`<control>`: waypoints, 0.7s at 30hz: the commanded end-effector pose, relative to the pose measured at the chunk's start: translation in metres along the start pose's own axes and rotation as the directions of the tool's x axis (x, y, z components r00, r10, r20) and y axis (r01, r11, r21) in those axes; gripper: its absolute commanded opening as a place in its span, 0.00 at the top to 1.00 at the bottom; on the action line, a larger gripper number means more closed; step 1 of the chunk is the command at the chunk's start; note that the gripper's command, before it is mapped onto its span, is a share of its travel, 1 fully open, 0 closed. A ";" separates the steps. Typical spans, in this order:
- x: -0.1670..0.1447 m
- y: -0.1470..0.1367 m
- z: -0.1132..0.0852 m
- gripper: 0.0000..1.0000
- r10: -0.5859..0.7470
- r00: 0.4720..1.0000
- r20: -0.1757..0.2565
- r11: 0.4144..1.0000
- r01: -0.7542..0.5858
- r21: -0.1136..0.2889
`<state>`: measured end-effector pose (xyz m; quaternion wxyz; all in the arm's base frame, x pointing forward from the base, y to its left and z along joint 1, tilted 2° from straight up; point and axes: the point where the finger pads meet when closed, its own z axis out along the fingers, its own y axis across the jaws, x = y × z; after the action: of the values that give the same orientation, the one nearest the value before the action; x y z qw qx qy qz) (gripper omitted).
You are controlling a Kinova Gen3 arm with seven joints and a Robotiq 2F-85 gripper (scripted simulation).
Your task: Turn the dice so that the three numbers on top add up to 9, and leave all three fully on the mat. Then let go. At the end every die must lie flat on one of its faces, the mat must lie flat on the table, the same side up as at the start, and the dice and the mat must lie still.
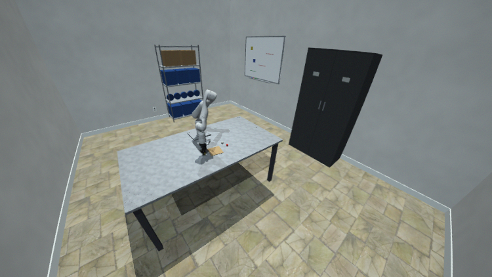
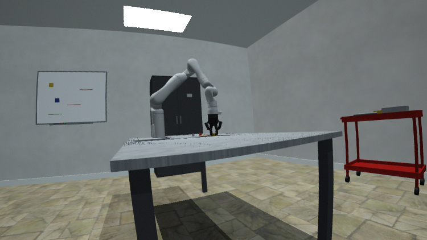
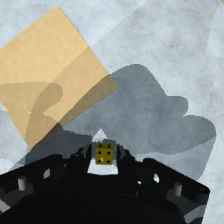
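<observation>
The yellow die (image 3: 104, 154) (image 2: 214, 134) stands on the table beside the mat (image 3: 60, 50) (image 1: 216, 150), off it. Several dark pips show on it, but I cannot tell the top number for sure. My gripper (image 3: 104, 152) (image 2: 213, 133) (image 1: 204, 153) points down with its part-open fingertips on either side of this die, low at the table, not closed on it. The red die (image 1: 227, 144) (image 2: 200, 134) and the whitish die (image 1: 222, 142) (image 2: 193, 135) lie on the table beyond the mat, off it. Their top numbers are too small to read.
The mat lies flat on the table (image 1: 155, 172), its near corner up and left of the fingers in the wrist view. The arm's base stands on the table behind the gripper. Shadows of arm and gripper fall across mat and table. The table's long front edge is on the near side of the mat.
</observation>
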<state>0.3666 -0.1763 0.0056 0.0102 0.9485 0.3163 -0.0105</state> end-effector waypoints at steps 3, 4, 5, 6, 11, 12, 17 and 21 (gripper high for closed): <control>0.000 0.000 -0.001 0.85 0.000 1.000 -0.001 1.000 0.000 -0.001; 0.000 0.000 -0.001 0.85 0.000 1.000 -0.001 1.000 0.000 -0.001; 0.000 0.000 -0.001 0.85 0.000 1.000 -0.001 1.000 0.000 -0.001; 0.000 0.000 -0.001 0.85 0.000 1.000 -0.001 1.000 0.000 -0.001; 0.000 0.000 -0.001 0.85 0.000 1.000 -0.001 1.000 0.000 -0.001; 0.000 0.000 -0.001 0.85 0.000 1.000 -0.001 1.000 0.000 -0.001; 0.000 0.000 -0.001 0.85 0.000 1.000 -0.001 1.000 0.000 -0.001; 0.000 0.000 -0.001 0.85 0.000 1.000 -0.001 1.000 0.000 -0.001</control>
<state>0.3667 -0.1764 0.0058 0.0103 0.9486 0.3163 -0.0103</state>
